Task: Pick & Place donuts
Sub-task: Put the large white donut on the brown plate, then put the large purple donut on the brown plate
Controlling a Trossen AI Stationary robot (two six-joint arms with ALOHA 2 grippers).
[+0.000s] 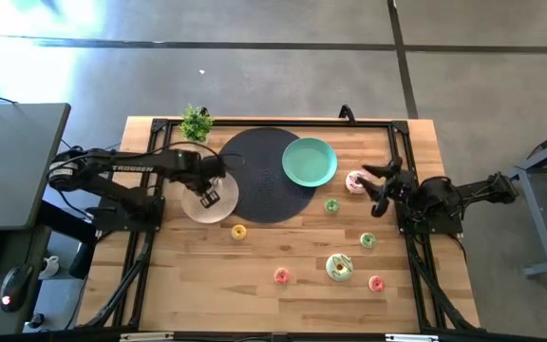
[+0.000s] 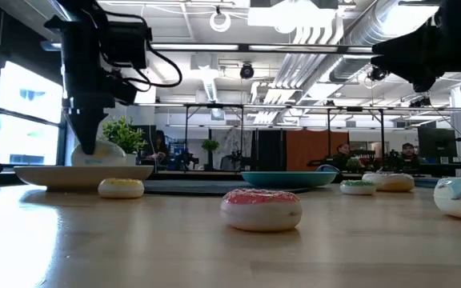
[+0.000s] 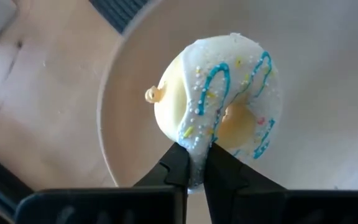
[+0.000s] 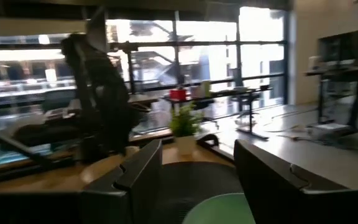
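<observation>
- Placing step in hand, by the look of it: left tool (image 3: pixel 193 168) pinching the rim of a cream-frosted donut (image 3: pixel 222 112) with blue squiggles, held over the beige plate (image 1: pixel 209 201) at the desk's left.
- Next move likely calls for lowering, spreading the fingers, then lifting straight off so the donut stays flat.
- Right tool (image 1: pixel 378 182) raised at the desk's right, fingers spread, holding nothing, near a pink donut (image 1: pixel 355 181).
- Beige plate: nothing else visible in it.
- Teal plate (image 1: pixel 310 161) on the dark round mat (image 1: pixel 259 176): no donut visible in it.
- Loose on the desk (image 1: pixel 198 275): yellow donut (image 1: pixel 238 231), green donut (image 1: pixel 331 205), larger green-frosted donut (image 1: pixel 339 267), others nearby.
</observation>
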